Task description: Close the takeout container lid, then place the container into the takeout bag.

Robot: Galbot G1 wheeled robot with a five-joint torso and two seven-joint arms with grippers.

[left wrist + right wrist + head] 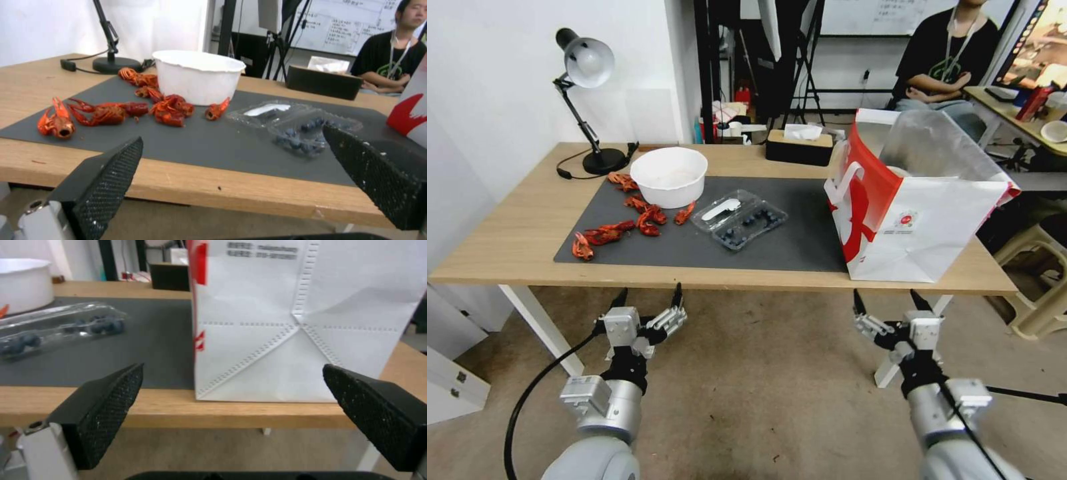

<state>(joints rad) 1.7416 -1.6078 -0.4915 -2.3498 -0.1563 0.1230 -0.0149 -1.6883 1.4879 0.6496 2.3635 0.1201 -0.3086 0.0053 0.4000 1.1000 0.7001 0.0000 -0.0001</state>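
Left gripper point(649, 298), right gripper point(890, 301) agape below table edge; crayfish point(620, 227), bowl point(668, 175) beside open takeout container point(739, 219).

place: lab/office | cues: whiteboard point(342, 26), tripods point(804, 67), desk lamp point(584, 100), wooden worktable point(507, 233)

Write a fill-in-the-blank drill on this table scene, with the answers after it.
1. The container lies with its lid ____.
2. The container rests on the dark ____.
3. The bag stands to the container's ____.
4. Both the left claw and the right claw are ____.

Answers: open; mat; right; open
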